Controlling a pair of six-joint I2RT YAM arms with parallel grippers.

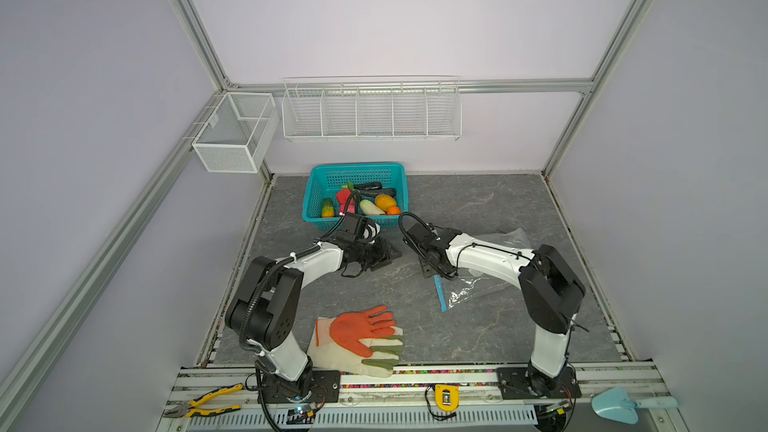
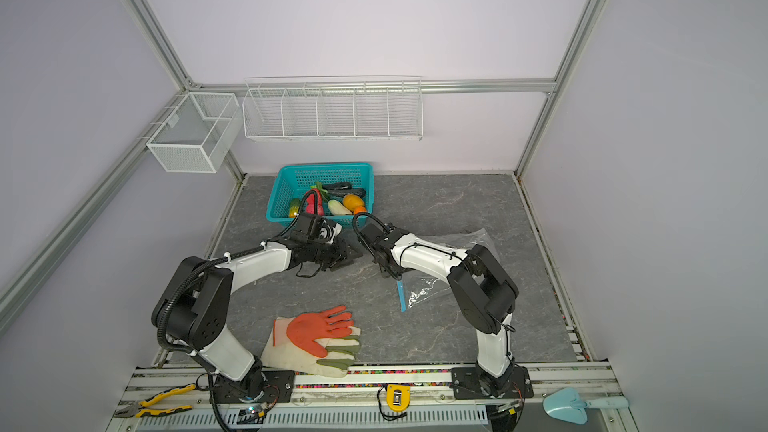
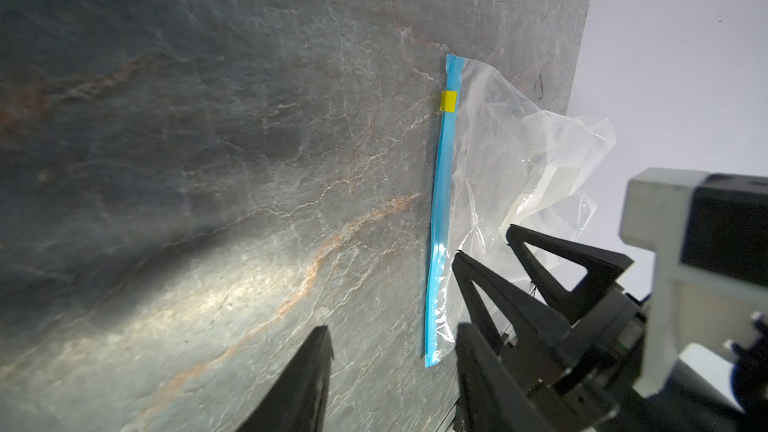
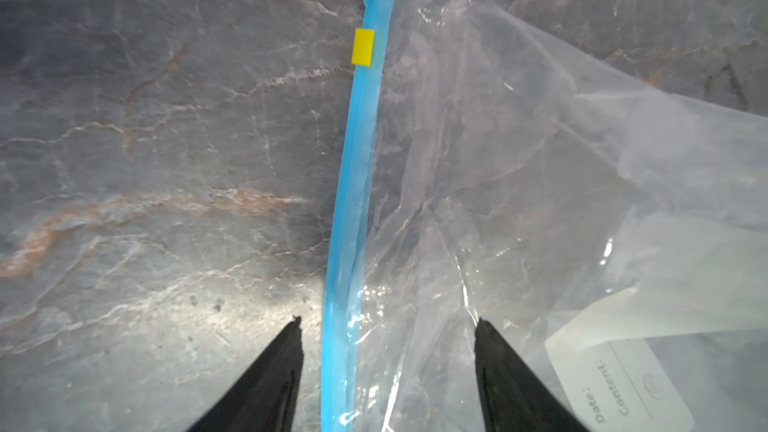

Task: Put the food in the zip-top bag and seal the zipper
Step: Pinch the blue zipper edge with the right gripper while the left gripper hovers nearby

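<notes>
The food [image 1: 371, 201] lies in a teal basket [image 1: 357, 169] at the back: red, orange, yellow-green, white and dark pieces. The clear zip-top bag [image 4: 498, 151] lies flat on the grey table at the right, half under my right arm in both top views. Its light blue zipper [image 4: 353, 201] carries a yellow slider [image 4: 363, 46] near one end. My right gripper [image 4: 387, 324] is open and straddles the zipper edge, low over the bag. Left of it, my left gripper [image 3: 392, 334] is open and empty over bare table, just beside the zipper's [image 3: 439, 218] end.
Orange-and-white gloves [image 1: 361, 338] lie at the front centre. Pliers [image 1: 208, 405], a yellow tape measure [image 1: 446, 396] and a light blue trowel [image 1: 619, 405] rest on the front rail. Two white wire baskets [image 1: 372, 112] hang on the back walls.
</notes>
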